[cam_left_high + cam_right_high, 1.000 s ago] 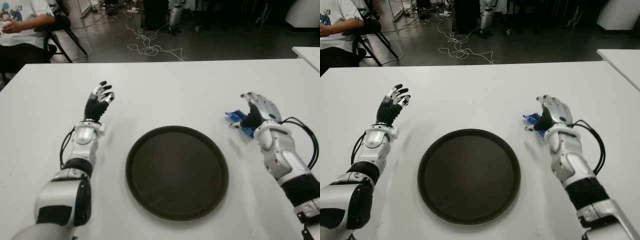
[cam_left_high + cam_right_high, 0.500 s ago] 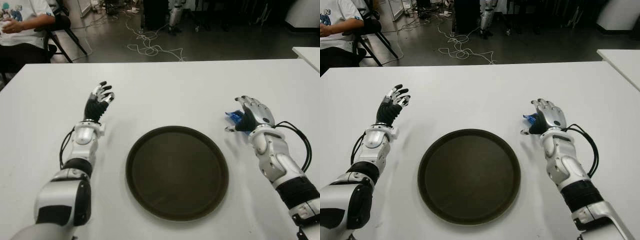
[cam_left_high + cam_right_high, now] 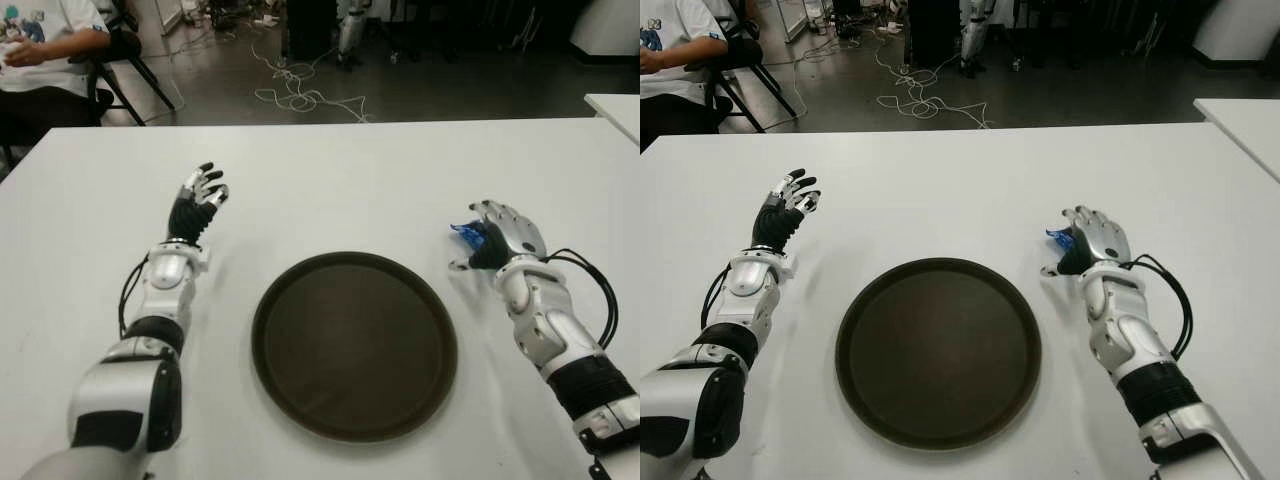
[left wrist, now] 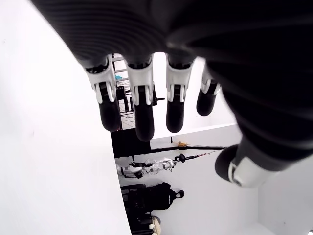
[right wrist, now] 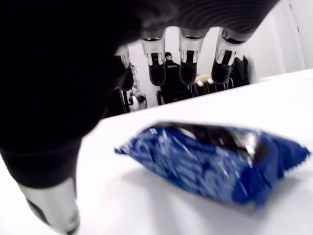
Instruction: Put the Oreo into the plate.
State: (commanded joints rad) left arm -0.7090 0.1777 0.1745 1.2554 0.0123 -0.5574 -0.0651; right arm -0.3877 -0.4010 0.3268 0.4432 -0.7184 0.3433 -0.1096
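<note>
The Oreo is a small blue packet lying flat on the white table, just right of the plate; only its left end shows in the eye views. My right hand hovers over it, palm down. In the right wrist view its fingers extend above and past the packet without closing on it, so the hand is open. The round dark plate lies at the table's middle front with nothing in it. My left hand shows left of the plate, fingers spread and holding nothing.
A person sits on a chair beyond the table's far left corner. Cables lie on the floor behind the table. Another white table's corner shows at the far right.
My right hand has shifted left toward the plate and settled lower over the blue packet, covering more of it. The left arm has not moved.
</note>
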